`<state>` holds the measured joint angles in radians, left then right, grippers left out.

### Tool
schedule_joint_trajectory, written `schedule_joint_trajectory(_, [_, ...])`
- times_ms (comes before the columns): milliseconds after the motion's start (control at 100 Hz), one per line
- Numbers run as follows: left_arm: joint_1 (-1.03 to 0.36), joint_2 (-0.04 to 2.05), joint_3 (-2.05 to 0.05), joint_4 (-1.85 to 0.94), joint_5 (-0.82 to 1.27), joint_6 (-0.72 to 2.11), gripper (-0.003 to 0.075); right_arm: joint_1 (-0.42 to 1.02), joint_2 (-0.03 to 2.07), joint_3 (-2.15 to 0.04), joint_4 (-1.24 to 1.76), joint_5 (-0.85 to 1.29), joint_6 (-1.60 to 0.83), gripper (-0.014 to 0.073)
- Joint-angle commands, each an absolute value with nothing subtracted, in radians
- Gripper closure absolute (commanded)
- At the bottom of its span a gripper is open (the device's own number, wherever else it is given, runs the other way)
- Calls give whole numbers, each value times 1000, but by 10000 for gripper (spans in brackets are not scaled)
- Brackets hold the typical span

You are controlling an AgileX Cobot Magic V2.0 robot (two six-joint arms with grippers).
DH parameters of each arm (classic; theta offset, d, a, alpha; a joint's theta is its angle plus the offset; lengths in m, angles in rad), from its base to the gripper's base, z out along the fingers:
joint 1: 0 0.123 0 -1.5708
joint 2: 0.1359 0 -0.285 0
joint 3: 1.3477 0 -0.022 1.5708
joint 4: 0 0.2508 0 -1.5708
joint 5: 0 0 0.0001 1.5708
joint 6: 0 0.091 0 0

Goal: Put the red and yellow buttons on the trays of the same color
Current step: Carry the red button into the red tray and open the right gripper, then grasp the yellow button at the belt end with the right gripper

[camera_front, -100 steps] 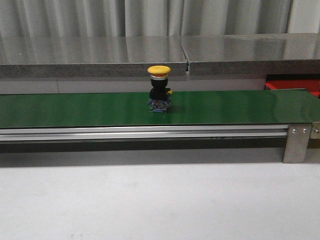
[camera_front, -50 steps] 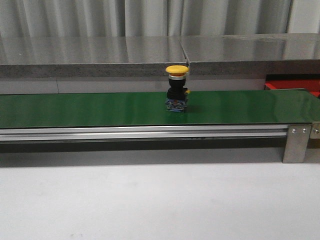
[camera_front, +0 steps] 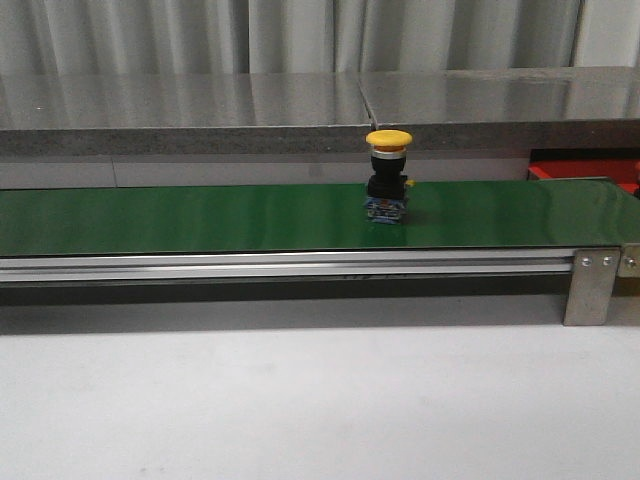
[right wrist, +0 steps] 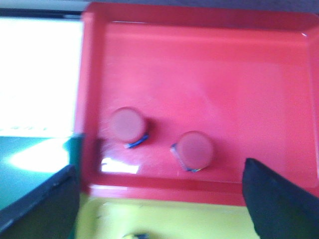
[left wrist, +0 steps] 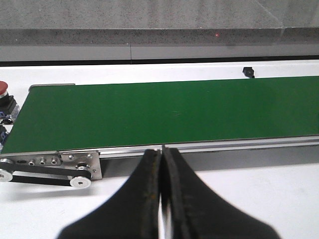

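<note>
Yellow button [camera_front: 388,175] upright on green belt [camera_front: 200,215], right of belt's middle in front view, yellow cap up, dark body below, small blue base touching belt. No gripper near it in front view; neither arm visible there. Edge of red tray [camera_front: 590,170] peeking out beyond belt's right end. Steel shelf [camera_front: 300,105] behind belt.

Left gripper [left wrist: 162,164] clenched, fingers [left wrist: 147,199] pressed together, only a thin slit between, nothing held. Hovers over white table [left wrist: 259,194], just on the near side of belt's aluminium rail [left wrist: 209,145]. Belt surface directly ahead of fingertips bare green. Red button [left wrist: 3,92] at picture edge beside belt's roller end, well off to one side of left gripper, partly cut off. Small dark thing [left wrist: 247,72] on table beyond belt, too small to identify.

Right gripper [right wrist: 159,199] spread wide, nothing between fingers [right wrist: 279,204]. Hangs above red tray, picture blurred. Two red buttons [right wrist: 127,124] [right wrist: 195,149] standing in tray, caps up, apart from each other, both ahead of the gap between fingertips, neither touched. Yellow tray [right wrist: 164,221] just beside red tray's near rim, directly between the fingers; something small on it at picture edge, cannot tell what. Green belt corner next to one finger.
</note>
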<state>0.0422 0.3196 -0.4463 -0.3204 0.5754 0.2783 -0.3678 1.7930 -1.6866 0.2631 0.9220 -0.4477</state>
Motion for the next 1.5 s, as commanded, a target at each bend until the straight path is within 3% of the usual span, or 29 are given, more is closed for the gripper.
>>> schedule_joint_trajectory(0, [35, 329, -472, -342, 510, 281, 739, -338, 1681, -1653, 284, 918, -488, -61])
schedule_joint_trajectory(350, [35, 329, -472, -342, 510, 281, 739, -166, 1532, -1376, 284, 969, -602, -61])
schedule_joint_trajectory(910, [35, 329, -472, -342, 510, 281, 739, 115, 1647, -1351, 308, 842, -630, -61])
schedule_joint_trajectory(1490, [35, 329, -472, -342, 510, 281, 739, 147, 1708, -1352, 309, 663, -630, -45])
